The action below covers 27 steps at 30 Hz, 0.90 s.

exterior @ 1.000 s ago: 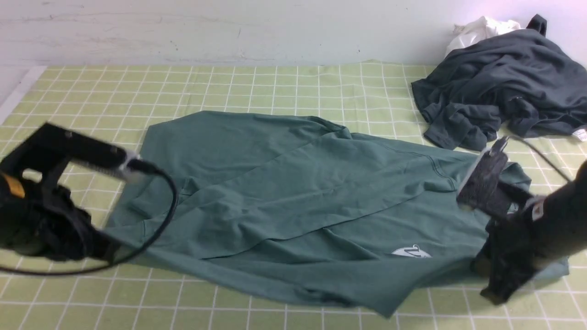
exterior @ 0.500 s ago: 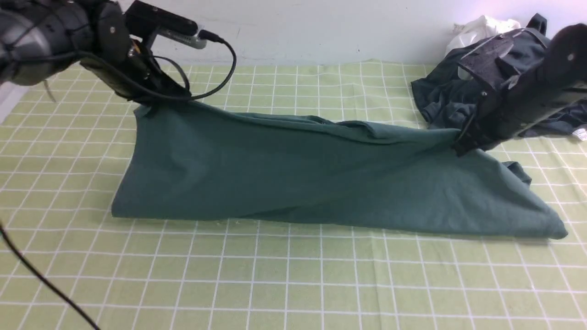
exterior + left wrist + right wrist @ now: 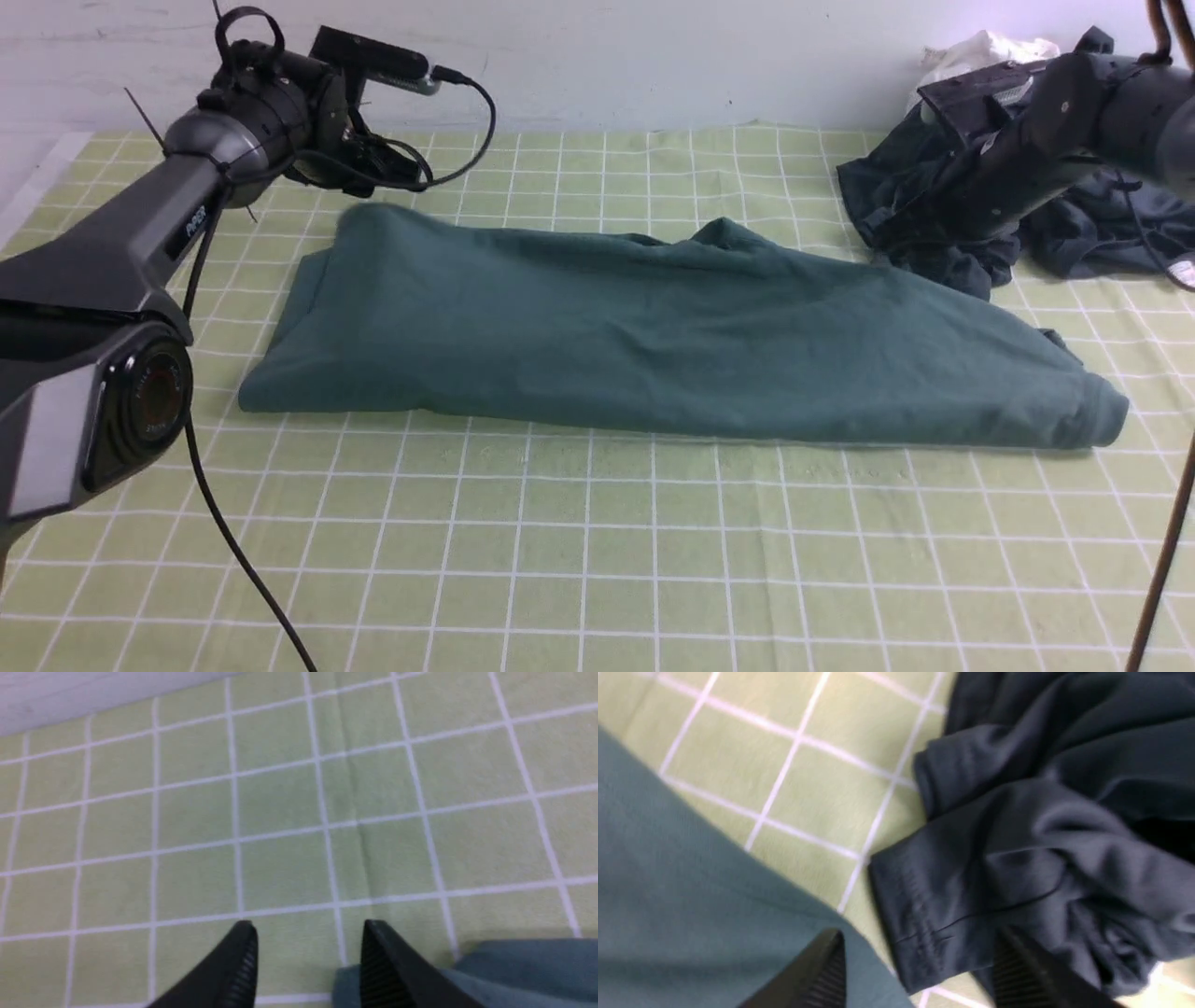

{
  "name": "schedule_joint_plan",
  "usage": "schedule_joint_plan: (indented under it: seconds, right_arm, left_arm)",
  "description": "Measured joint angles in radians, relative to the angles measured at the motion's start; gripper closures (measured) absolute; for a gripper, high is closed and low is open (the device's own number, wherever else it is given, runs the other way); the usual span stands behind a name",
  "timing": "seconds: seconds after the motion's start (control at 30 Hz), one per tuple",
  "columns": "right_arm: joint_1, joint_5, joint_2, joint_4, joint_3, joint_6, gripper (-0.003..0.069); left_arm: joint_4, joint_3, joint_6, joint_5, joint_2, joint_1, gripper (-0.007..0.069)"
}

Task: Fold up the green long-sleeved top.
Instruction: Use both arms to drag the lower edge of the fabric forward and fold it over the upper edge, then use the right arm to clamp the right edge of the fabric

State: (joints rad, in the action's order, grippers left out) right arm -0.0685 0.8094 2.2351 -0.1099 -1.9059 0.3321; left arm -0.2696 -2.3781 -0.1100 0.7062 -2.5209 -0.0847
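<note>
Reaching the white wall (image 3: pixel 597 56), the checked cloth (image 3: pixel 597 560) lies beneath both spread jaws.

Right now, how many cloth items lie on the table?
3: green top folded mid-table, dark grey garment crumpled far right, white cloth behind it; others may hide underneath.

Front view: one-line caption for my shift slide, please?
Green top folded in half on checked cloth, both jaws open near its far edge, dark grey garment heaped far right.
</note>
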Motion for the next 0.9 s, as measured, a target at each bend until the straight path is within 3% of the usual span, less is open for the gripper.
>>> schedule_joint_plan:
  seconds: [0.1,0.17,0.23,0.37,0.4,0.47,0.53,0.7,0.9]
  right_arm:
    - [0.000,0.060,-0.001,0.022,-0.057,-0.084,0.0241]
    - [0.000,0.129,-0.001,0.016,-0.099,-0.105,0.0284]
    - [0.000,0.207,-0.001,0.006,-0.134,-0.107,0.0349]
    - [0.002,0.386,-0.021,0.018,-0.176,-0.102,0.0527]
    - [0.010,0.416,-0.035,0.023,-0.176,-0.102,0.0587]
    - [0.029,0.424,-0.068,0.021,-0.161,-0.111,0.0640]
    - [0.055,0.424,-0.118,0.009,-0.122,-0.116,0.0662]
    - [0.124,0.384,-0.302,-0.004,0.165,-0.123,0.0673]
    - [0.200,0.072,-0.391,-0.028,0.541,-0.126,0.0673]
  left_arm:
    - [0.000,-0.014,-0.011,0.083,0.041,0.034,0.0256]
    - [0.000,-0.016,-0.002,0.159,0.090,0.056,0.0261]
    - [-0.001,-0.018,0.043,0.257,0.138,0.071,0.0299]
    - [0.027,-0.016,0.218,0.491,0.278,0.110,0.0460]
    - [0.063,-0.011,0.248,0.516,0.321,0.128,0.0510]
    - [0.162,0.026,0.284,0.530,0.427,0.179,0.0587]
    - [0.270,0.081,0.319,0.532,0.528,0.230,0.0616]
    - [0.547,0.403,0.437,0.535,0.884,0.375,0.0629]
    - [0.834,0.996,0.613,0.446,1.242,0.392,0.0629]
